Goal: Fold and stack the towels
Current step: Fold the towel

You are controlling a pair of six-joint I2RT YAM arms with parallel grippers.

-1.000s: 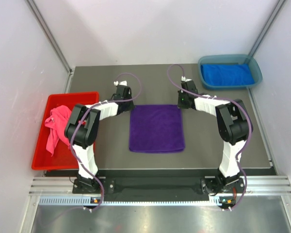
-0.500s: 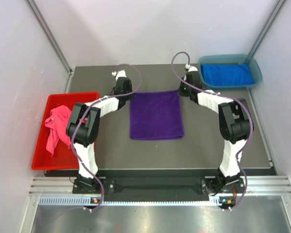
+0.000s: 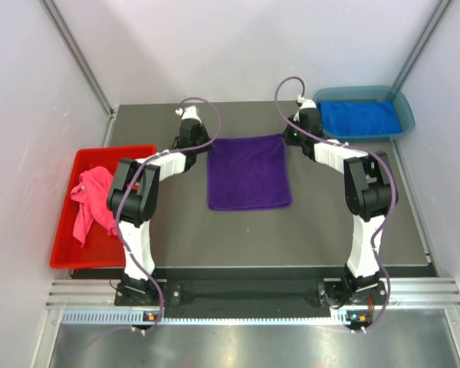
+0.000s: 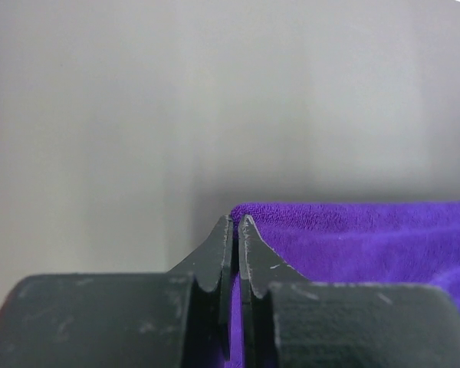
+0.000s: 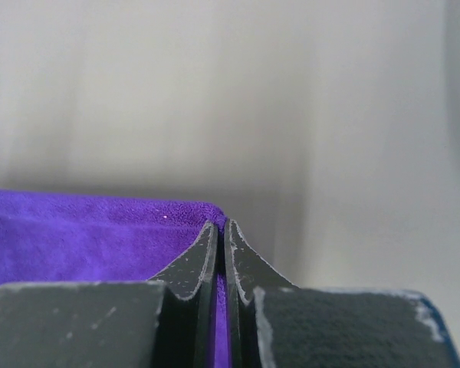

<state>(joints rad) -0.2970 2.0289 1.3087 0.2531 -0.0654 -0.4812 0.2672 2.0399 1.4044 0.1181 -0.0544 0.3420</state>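
Dark grey tabletop (image 3: 330, 222) filled the space between pale walls, and the purple towel (image 3: 248, 172) was spread out at its middle, one edge toward 12 o'clock. At the towel's 11 o'clock corner the left gripper (image 4: 235, 222) had its jaws pressed nearly together, with the purple hem pinched between them (only a sliver of cloth showed in the slit). The right gripper (image 5: 220, 228) was clamped the same way on the 1 o'clock corner, and in its wrist view the cloth spread away toward 9 o'clock. Both arms reached out over the table, one on either side of the towel. Well apart at the towel's 9 o'clock, a red bin (image 3: 65, 253) held a crumpled pink towel (image 3: 87, 201). At 2 o'clock a blue tub (image 3: 320, 98) held a folded blue towel (image 3: 360, 116).
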